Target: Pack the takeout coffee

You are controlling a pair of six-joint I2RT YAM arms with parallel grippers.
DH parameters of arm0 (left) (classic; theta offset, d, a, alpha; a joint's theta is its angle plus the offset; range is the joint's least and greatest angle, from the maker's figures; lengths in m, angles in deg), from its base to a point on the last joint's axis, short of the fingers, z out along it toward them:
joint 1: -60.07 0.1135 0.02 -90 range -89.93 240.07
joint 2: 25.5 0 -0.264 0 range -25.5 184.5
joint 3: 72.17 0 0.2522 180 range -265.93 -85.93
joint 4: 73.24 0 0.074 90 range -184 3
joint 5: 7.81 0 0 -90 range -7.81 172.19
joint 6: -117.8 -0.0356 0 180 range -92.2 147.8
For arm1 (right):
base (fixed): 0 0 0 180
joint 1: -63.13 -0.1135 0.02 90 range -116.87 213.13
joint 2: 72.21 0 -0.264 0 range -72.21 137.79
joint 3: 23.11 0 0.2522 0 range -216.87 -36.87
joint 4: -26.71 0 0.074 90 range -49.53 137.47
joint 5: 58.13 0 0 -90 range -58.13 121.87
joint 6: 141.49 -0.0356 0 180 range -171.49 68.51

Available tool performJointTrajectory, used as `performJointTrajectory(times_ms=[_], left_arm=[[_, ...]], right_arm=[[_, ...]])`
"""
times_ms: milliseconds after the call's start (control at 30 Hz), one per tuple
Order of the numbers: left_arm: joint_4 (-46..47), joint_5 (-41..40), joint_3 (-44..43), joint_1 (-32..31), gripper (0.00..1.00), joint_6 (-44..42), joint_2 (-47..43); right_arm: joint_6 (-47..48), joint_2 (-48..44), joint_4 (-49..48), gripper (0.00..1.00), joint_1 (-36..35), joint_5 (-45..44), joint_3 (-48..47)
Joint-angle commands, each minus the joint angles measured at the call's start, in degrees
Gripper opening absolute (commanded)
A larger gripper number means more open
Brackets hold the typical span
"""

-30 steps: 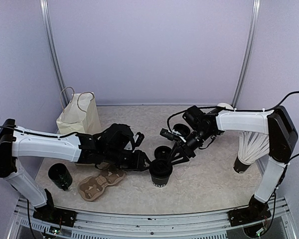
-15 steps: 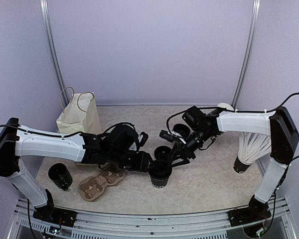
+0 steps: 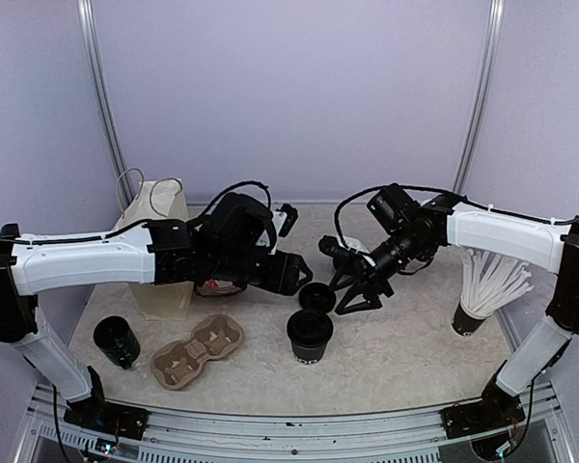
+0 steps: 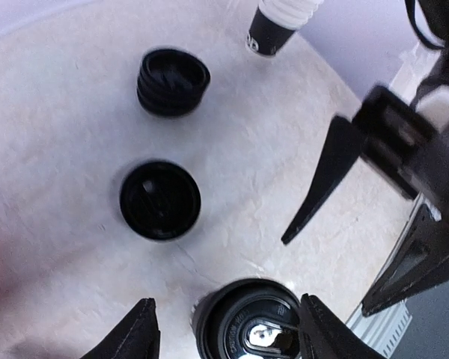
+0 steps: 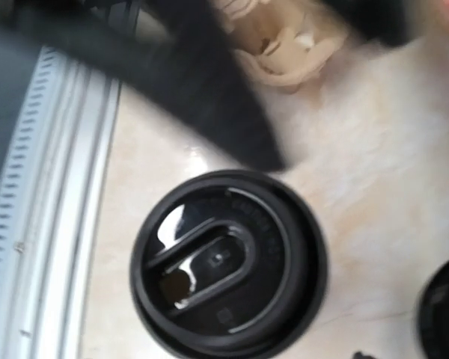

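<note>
The takeout coffee [image 3: 310,335], lower centre, is seen lidded and unheld, with left gripper [image 3: 289,276] and right gripper [image 3: 351,294] both spread empty; grasping it for the carrier tray [image 3: 196,350] is judged next.

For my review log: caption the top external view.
Lidded coffee cup stands free on the table, left gripper and right gripper open above it.

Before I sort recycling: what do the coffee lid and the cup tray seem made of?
The coffee lid: likely glossy black plastic, given sharp reflections and moulded ridges. The cup tray: seemingly matte brown moulded pulp, dull, with pressed round wells.
</note>
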State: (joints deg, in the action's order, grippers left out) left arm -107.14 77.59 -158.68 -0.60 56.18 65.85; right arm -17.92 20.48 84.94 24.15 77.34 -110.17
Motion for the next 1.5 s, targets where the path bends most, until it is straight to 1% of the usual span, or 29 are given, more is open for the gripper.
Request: performJointTrajectory(times_ms=[0,100,233,333,400,533,967,1133,1200,1267,1467], left_arm=[[-4.51,-9.54,-8.89,4.47,0.64,-7.21,-1.89],[-2.58,-10.92,-12.69,8.57,0.66,-10.03,-2.18],[5.06,-10.67,-13.58,12.11,0.7,-15.01,-3.85],[10.64,-11.5,-11.88,12.76,0.72,-19.83,-4.86],[13.26,-12.31,-10.65,12.79,0.73,-22.17,-5.57],[17.18,-11.94,-7.81,13.02,0.73,-23.8,-6.74],[18.76,-6.17,-2.75,15.83,0.72,-20.28,-7.75],[18.74,-5.86,-2.07,15.93,0.72,-20.21,-8.42],[18.75,-5.79,-1.96,16.02,0.72,-20.16,-8.67],[18.73,-5.86,-1.85,16.1,0.72,-20.16,-8.77],[18.55,-5.36,-1.55,16.19,0.72,-20.02,-8.74]], right_arm=[[9.46,-3.62,-2.67,0.74,-0.39,-4.01,0.09],[12.45,-2.36,-2.73,0.76,-0.7,-4.05,-1.46],[13.98,-0.8,-3.62,0.77,-2.82,-3.93,-2.14],[14.43,0.41,-3.55,0.77,-4.96,-3.61,-2.31],[14.34,1.38,-3.82,0.77,-6.32,-5.18,-2.17],[13.53,3.38,-4.32,0.78,-8.03,-7.46,-2.58],[13.41,7.81,-3.17,0.78,-12.41,-13.24,-4.5],[12.72,8.19,-3.34,0.78,-12.6,-13.89,-4.92],[12.46,8.53,-3.43,0.79,-12.69,-14.14,-5.0],[12.25,8.93,-3.3,0.82,-12.78,-14.39,-5.09],[11.9,8.88,-3.02,0.83,-13.05,-15.0,-5.51]])
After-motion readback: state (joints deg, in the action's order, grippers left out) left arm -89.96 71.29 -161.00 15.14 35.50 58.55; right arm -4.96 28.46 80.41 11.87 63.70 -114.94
